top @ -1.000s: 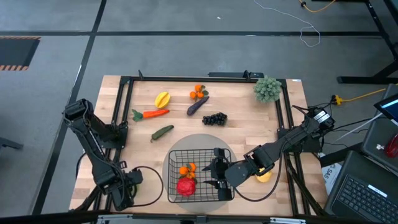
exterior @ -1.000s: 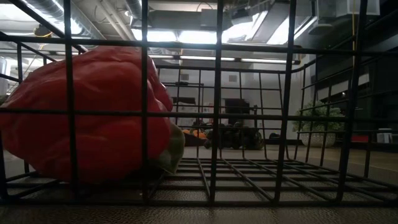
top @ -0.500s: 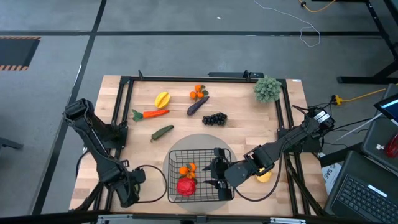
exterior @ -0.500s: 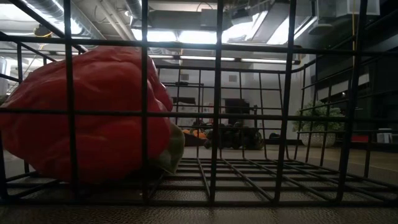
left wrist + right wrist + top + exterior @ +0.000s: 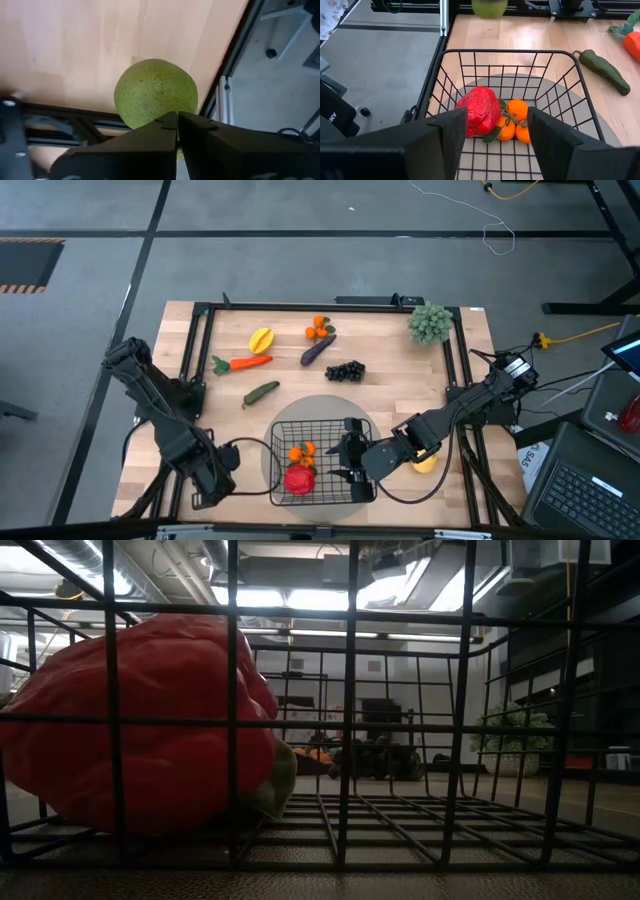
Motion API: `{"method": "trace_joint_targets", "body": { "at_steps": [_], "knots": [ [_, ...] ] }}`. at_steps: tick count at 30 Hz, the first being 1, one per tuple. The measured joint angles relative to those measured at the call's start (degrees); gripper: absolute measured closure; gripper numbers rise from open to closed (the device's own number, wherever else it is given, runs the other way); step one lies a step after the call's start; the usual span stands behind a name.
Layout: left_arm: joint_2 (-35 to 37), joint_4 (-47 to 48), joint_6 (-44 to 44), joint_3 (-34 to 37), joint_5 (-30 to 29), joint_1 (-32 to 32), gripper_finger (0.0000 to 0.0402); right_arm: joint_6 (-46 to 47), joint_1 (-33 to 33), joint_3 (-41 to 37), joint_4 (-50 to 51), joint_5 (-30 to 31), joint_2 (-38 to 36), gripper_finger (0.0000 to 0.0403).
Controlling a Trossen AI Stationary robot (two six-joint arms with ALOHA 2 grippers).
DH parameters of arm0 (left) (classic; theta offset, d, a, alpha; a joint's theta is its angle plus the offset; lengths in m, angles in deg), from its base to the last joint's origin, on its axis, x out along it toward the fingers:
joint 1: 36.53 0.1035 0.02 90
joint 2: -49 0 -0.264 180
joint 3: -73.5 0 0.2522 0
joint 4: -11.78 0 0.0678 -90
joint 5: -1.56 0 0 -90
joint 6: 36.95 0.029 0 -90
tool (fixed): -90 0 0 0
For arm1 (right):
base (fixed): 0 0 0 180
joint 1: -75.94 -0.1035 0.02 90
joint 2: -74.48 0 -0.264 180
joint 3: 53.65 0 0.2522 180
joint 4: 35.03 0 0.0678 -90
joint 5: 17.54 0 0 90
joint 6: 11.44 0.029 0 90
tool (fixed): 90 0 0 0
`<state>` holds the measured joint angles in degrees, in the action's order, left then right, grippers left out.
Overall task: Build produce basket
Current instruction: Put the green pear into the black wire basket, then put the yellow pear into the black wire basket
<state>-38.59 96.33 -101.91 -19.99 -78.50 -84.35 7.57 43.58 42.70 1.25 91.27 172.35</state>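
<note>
Basket (image 5: 318, 462) mesh hides low view; left fingers (image 5: 176, 125) clenched, green ball (image 5: 155, 93) half-hidden; right fingers (image 5: 492, 131) apart

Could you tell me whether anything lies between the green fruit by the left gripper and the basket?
Nothing visible does. The green fruit is held above the table in the shut left gripper, and only bare wood shows between it and the basket.

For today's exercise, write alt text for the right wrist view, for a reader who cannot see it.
A black wire basket on a wooden table holds a red pepper and a cluster of oranges, seen past the open right gripper. A green chilli lies on the table outside the basket.
</note>
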Motion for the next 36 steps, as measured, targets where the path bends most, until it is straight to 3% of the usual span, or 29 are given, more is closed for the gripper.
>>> {"method": "trace_joint_targets", "body": {
  "at_steps": [4, 10, 15, 19, 29, 36],
  "knots": [
    [0.0, 4.5, 5.5, -7.3, -2.2, 2.9, 0.0401, 0.0, 0.0, 0.0, 0.0, -0.2, 0.0, 0.0209],
    [-0.2, 4.0, 22.5, -17.0, -4.7, 11.2, 0.0401, 0.0, 0.0, 0.0, 0.1, -4.0, 0.0, 0.0209],
    [-0.2, -4.1, 37.6, -19.7, -5.1, 19.8, 0.0401, 0.0, 0.0, 0.0, 0.1, -8.3, -0.2, 0.0209],
    [-0.2, -12.6, 43.5, -19.7, -5.1, 24.8, 0.0401, 2.9, 0.0, 0.0, 1.0, -10.4, -1.2, 0.0209],
    [-0.2, -20.7, 52.2, -19.7, -4.3, 29.9, 0.0346, 25.3, -0.5, 0.0, 28.1, -16.9, -12.6, 0.0209],
    [-0.9, -23.6, 57.4, -19.7, -7.3, 30.2, 0.0308, 41.6, -5.2, 0.0, 46.1, -23.2, -20.1, 0.0209]
  ]
}}
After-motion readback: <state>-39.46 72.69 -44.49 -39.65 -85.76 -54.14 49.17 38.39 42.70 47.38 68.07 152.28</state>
